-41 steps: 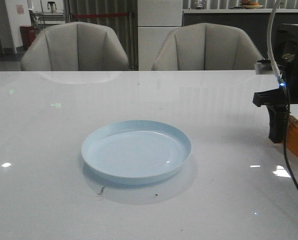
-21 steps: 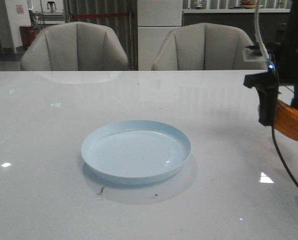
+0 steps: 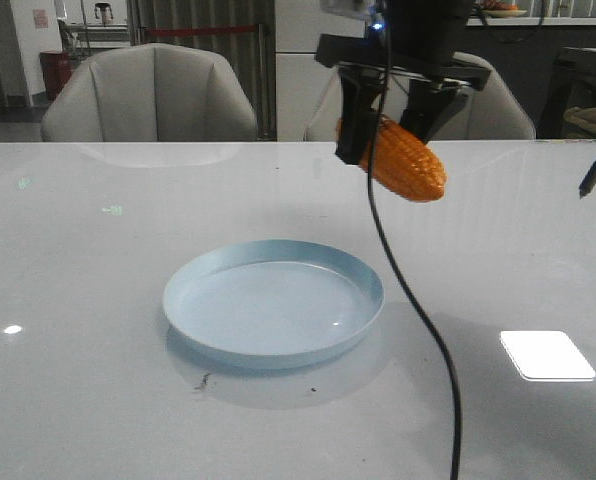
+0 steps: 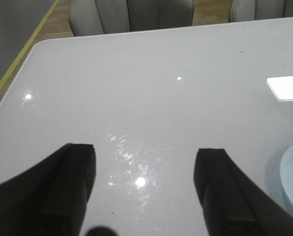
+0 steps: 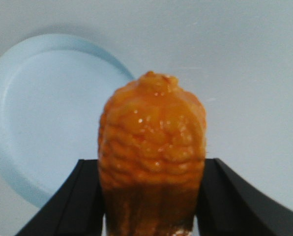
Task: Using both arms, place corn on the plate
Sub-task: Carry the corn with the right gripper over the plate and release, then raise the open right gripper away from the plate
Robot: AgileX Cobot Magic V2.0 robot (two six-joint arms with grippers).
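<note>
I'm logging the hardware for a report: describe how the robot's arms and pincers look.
The right pincer is matte black with two flat angular fingers, a small blue light glowing at its top and a thin black cable trailing down. The left pincer shows two broad black fingers with squared tips.

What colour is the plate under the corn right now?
Plain pale blue, glossy, no pattern; the plate shows best in the front view.
</note>
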